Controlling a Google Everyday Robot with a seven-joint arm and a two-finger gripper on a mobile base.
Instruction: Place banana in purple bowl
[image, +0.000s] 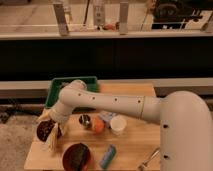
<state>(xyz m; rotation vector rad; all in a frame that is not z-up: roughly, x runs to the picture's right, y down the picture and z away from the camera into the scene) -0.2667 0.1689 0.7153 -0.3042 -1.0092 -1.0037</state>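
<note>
My gripper (51, 121) is at the left end of the table, directly over the purple bowl (46, 131), a small dark maroon bowl near the left edge. A pale yellow elongated shape (52, 141) slants down across the bowl's front rim. I cannot tell whether it is one of the gripper's fingers or the banana, nor, if it is the banana, whether it is held or resting on the bowl. Another pale piece (43, 118) sticks out to the left at the bowl's back rim. The white arm (115, 105) reaches in from the right.
A wider dark bowl with a reddish rim (76, 156) stands at the front. An orange fruit (98, 126), a small dark can (85, 120), a white cup (118, 125) and a blue object (107, 156) are mid-table, and a metal utensil (148, 160) is at the front right. A green tray (61, 86) is at the back left.
</note>
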